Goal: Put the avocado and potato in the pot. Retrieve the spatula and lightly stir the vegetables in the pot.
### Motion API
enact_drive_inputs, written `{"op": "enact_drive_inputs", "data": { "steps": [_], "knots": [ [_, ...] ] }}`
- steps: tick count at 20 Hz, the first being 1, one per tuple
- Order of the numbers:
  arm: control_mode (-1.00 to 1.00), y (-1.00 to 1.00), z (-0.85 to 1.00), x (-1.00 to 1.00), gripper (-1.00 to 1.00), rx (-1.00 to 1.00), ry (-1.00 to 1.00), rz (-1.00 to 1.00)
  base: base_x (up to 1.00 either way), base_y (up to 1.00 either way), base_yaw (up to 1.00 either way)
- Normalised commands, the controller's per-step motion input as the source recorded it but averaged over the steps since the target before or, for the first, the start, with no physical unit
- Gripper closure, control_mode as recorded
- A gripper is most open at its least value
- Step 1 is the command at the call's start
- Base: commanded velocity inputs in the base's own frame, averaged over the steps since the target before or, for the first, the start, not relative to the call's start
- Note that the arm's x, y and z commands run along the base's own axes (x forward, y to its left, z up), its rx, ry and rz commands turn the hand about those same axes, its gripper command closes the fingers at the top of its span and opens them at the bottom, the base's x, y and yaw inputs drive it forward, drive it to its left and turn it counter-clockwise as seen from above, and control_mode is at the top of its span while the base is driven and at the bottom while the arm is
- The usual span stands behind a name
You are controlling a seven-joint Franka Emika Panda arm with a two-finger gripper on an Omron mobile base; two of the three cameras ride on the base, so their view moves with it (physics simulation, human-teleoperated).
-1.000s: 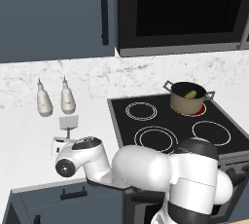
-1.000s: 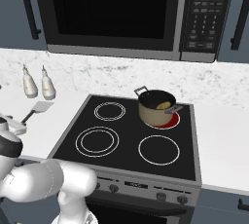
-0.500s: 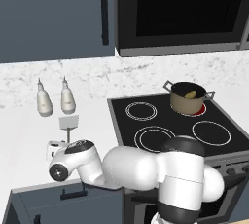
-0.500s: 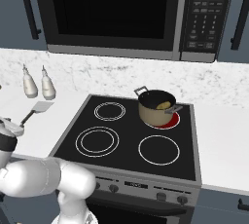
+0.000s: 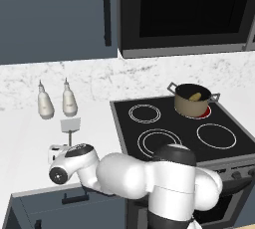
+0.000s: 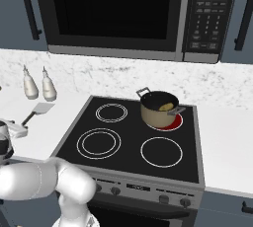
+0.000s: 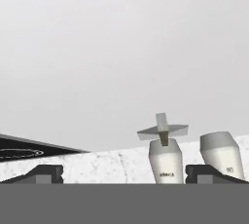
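Observation:
The spatula [image 5: 70, 125] lies on the white counter left of the stove, its pale square blade toward the two bottles and its dark handle [image 6: 28, 118] pointing at the counter's front. My gripper [image 5: 59, 149] is low at the handle's near end, open, with nothing between its fingers. In the hand view the gripper [image 7: 129, 174] faces the spatula [image 7: 163, 131] end-on. The tan pot [image 5: 191, 99] stands on the back right burner with the yellow potato [image 5: 195, 95] inside it. The pot [image 6: 158, 110] and potato [image 6: 166, 106] are also in the right base view. The avocado is hidden.
Two white bottles [image 5: 45, 104] [image 5: 68, 101] stand against the marble backsplash just behind the spatula's blade. The black stovetop [image 5: 164, 141] lies to the right of the spatula, and the burner under the pot glows red [image 6: 174, 121]. A microwave hangs above the stove.
The arm's wrist has eased a little to the left and lower beside the spatula's handle. The spatula, pot and bottles have not moved, and the gripper stays open.

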Motion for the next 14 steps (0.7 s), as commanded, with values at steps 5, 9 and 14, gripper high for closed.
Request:
{"op": "enact_drive_inputs", "data": {
  "steps": [5,9,14],
  "knots": [
    [-1.00,0.10,-0.22,0.25,-1.00,-0.06,0.00,0.01,0.00,0.00,0.00],
    [-1.00,0.19,-0.17,0.27,-1.00,-0.04,0.00,0.02,0.00,0.00,0.00],
    [-1.00,0.20,-0.17,0.27,-1.00,-0.03,0.00,0.02,0.00,0.00,0.00]
  ]
}}
